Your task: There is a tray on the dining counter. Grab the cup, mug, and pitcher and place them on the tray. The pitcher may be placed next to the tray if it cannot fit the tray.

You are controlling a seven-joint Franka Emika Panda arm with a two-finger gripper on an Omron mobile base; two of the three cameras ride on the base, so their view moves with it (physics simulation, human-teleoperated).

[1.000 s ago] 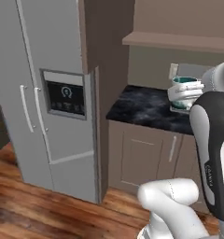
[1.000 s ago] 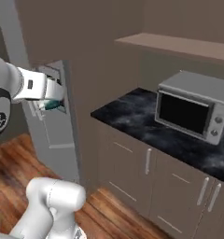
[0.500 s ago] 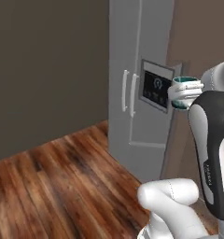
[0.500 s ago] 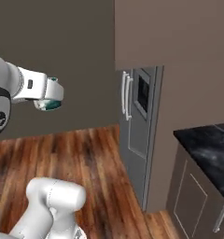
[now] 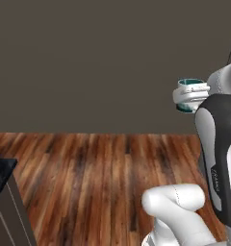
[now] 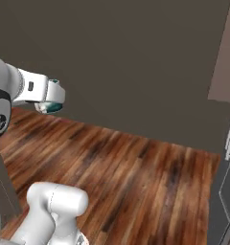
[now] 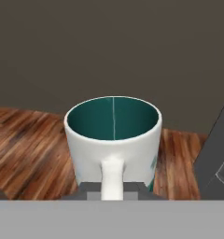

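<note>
Since a second ago: my base has swung round; the fridge is now only at the far right edge of the right base view, the marble worktop by it has left the base views, and the mug is still in my grip, carried along.
Left base view: my gripper (image 5: 190, 95) is raised at the right, closed narrow on the mug (image 5: 188, 85); teal rim above, teal band below my hand. Beyond it, a plain dark wall (image 5: 88, 62); below, wood floor (image 5: 98, 168). Far down-left of my gripper, a black counter corner (image 5: 1, 177).
Right base view: my gripper (image 6: 49, 95) with the mug (image 6: 54, 98) at the left, upright, over the floor. Far right, a grey fridge edge with handle (image 6: 229, 139).
Hand view: the mug (image 7: 113, 140) directly ahead, handle (image 7: 112, 179) facing me between my fingers (image 7: 88, 191), teal inside showing. Nothing stands between it and the wall.
</note>
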